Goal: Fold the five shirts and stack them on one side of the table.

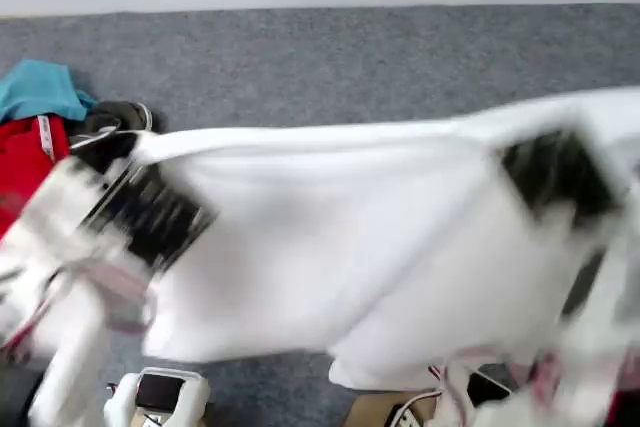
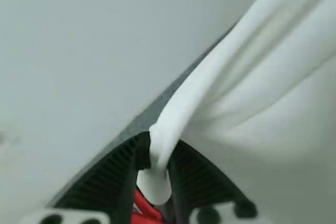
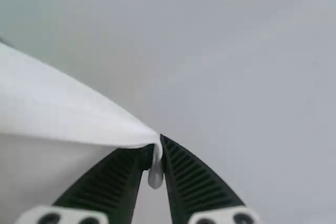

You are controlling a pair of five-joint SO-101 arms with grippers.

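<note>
While grippers point(image 2: 157, 157) point(image 3: 156, 153) pinch its edge, shirt point(image 1: 350, 237) stretched

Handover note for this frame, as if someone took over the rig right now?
Left end effector: shut on an edge of the white shirt.
Right end effector: shut on its opposite edge; the shirt hangs stretched between them over the table.
Red shirt, teal shirt and a dark garment lie heaped, unfolded, beside the left arm.
Done: nothing folded yet.
Left: fold the white shirt, then the rest, and stack.
</note>
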